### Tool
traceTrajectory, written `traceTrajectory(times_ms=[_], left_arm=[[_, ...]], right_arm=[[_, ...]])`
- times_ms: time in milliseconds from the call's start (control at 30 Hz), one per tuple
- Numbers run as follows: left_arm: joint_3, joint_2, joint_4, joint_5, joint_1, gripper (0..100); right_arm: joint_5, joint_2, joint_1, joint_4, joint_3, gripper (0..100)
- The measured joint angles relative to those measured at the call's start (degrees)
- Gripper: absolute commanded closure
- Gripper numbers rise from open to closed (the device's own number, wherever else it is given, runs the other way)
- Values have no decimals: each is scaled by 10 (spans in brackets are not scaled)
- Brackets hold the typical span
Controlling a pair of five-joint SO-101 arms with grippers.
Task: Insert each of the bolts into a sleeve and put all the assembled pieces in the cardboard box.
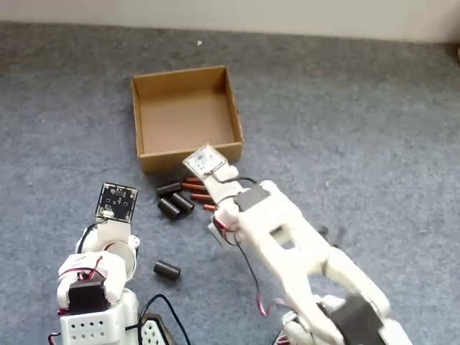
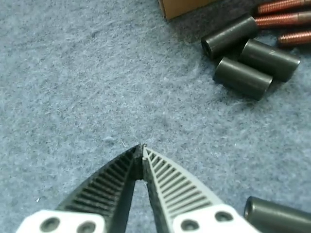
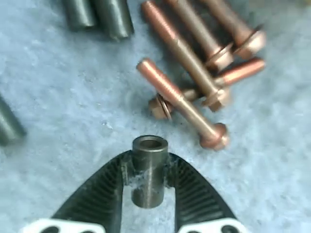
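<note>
Right gripper (image 3: 149, 158) is clamped on one dark sleeve (image 3: 148, 177), with the bore open toward the bolts (image 3: 194, 73). It sits just on the near side of that heap.

Left gripper (image 2: 142, 148) is pinched tip to tip with nothing in it, over bare carpet (image 2: 73, 73), left of the loose sleeves.

Step, my read: first assembly. A sleeve is in hand, no bolt is in it yet, and 0 of 5 are done.

Next move needs a bolt's threaded end lined up with the bore. Likely the left arm takes one near the head and feeds it in. The bolts overlap, so singling one out looks like the fiddly part.

Counts:
- Bolts: 5, copper, all loose, just near of the cardboard box (image 1: 136, 115).
- Sleeves: 5.
  - 1 held.
  - sleeve cluster (image 2: 248, 53) of 3, just left of the bolts.
  - lone sleeve (image 1: 167, 270) nearer, between the arm bases.
- Box: 1, nothing in it.
</note>
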Motion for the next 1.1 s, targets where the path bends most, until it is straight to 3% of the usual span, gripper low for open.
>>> traceTrajectory(times_ms=[233,400,500,667,867,1100], left_arm=[[-5,0,0,-106,0,989],[-84,0,0,-149,0,989],[-155,-4,0,-169,4,989],[-227,19,0,-188,68,989],[-292,185,0,-215,152,982],[-412,449,0,-246,279,856]], right_arm=[[0,-240,84,33,97,994],[-1,-346,176,35,149,994],[-40,-389,239,25,158,994],[-105,-433,312,-31,208,994],[-154,-448,411,-96,236,994],[-185,-449,518,-139,237,994]])
